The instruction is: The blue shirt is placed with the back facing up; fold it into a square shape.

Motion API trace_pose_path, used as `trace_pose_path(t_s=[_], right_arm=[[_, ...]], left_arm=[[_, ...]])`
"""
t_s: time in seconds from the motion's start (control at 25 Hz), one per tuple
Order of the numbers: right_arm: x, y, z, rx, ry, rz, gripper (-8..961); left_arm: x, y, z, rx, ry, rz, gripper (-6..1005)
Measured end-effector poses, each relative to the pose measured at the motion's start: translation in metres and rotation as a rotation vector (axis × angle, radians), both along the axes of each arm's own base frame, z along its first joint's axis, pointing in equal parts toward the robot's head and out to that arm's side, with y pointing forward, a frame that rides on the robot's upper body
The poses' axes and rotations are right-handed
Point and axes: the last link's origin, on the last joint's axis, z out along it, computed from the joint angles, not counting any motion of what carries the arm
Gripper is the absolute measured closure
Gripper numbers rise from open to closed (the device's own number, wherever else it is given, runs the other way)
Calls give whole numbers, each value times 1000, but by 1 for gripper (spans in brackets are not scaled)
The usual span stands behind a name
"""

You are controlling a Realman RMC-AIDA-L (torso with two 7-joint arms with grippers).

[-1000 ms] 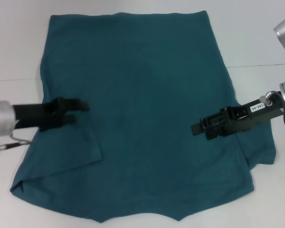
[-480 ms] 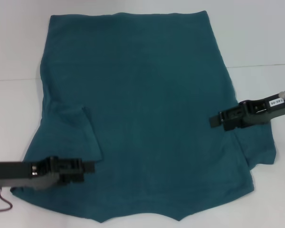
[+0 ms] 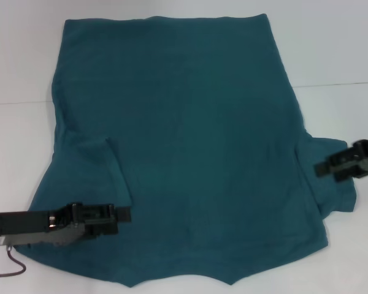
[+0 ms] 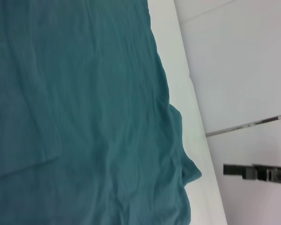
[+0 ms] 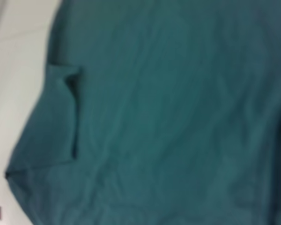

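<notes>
Shirt [image 3: 184, 141] lies flat, back up, only the left sleeve tucked inward. Left gripper [image 3: 124, 214] hovers over the near-left corner, right gripper [image 3: 324, 168] beside the right sleeve; I cannot tell either's finger opening. Next, probably grasping edges to fold.

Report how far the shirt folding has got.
Early stage. Done: the blue shirt lies spread flat on the white table, and its left sleeve looks turned in over the body. In hand: the left gripper is low over the shirt's near left part; the right gripper is over the right sleeve, which sticks out unfolded. Left: that sleeve and every fold of the body into a square.
</notes>
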Motion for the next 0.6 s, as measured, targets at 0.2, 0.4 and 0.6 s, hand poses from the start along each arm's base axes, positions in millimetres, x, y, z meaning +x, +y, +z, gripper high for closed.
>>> trace_pose_path(t_s=[0.2,0.4,0.6], right_arm=[[14,-11,20,-3,-66,-67,302],[30,-19,29,30,-81,-137,305],[46,-23,27,59,-117,-206,308]], left_arm=[[0,5,-2,13,7,11,386],[-1,7,-3,23,13,22,386],[-3,7,-4,26,15,31,387]])
